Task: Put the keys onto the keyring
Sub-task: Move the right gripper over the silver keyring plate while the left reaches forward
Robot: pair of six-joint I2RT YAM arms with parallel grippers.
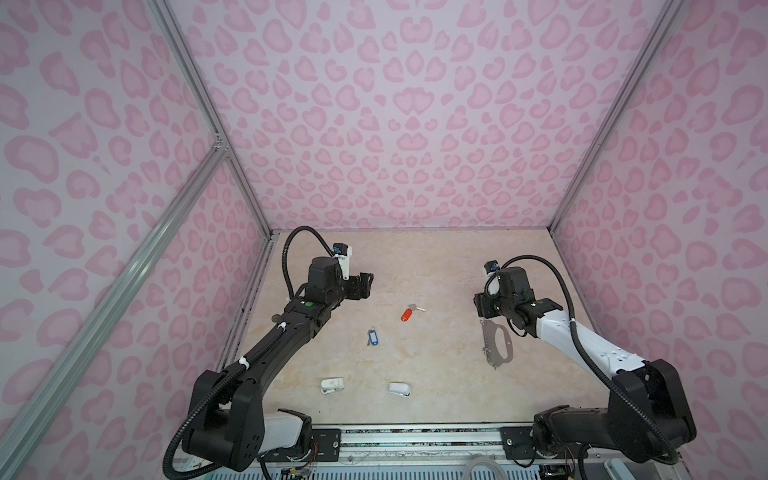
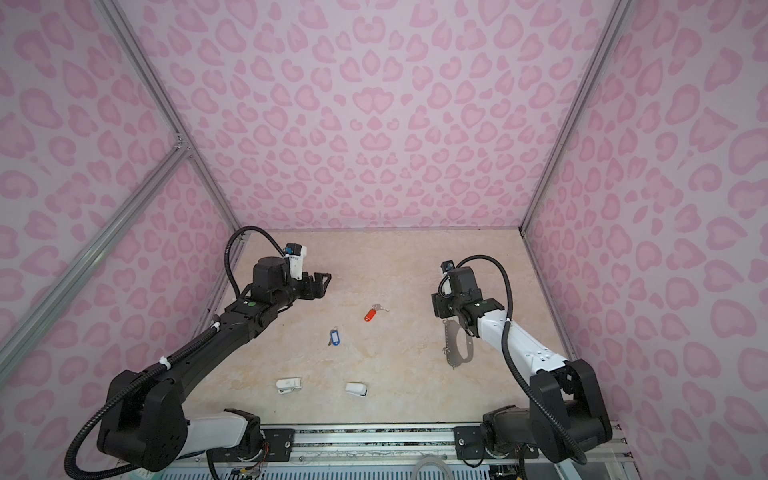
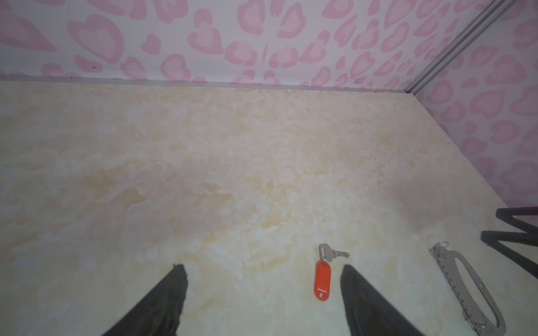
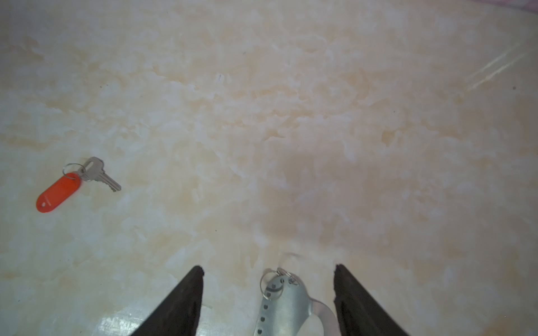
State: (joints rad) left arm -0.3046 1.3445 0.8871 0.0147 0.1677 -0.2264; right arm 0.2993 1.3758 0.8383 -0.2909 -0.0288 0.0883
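Right gripper (image 4: 268, 267) stands with jaws spread wide and empty, the ringed end of the keyring (image 4: 286, 302) lying on the table (image 4: 291, 116) between its fingers (image 4: 186, 299) (apart from both). Left gripper (image 3: 262, 266) is likewise spread and empty. Red-tagged key (image 3: 322, 279) lies flat on the table between the two grippers, ahead of the left one. Blue-tagged key (image 1: 372, 336) lies nearer the left gripper, well apart from the keyring.

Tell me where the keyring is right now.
In both top views the keyring lies flat on the right of the table, its far end beneath the open right gripper, right of the red-tagged key.
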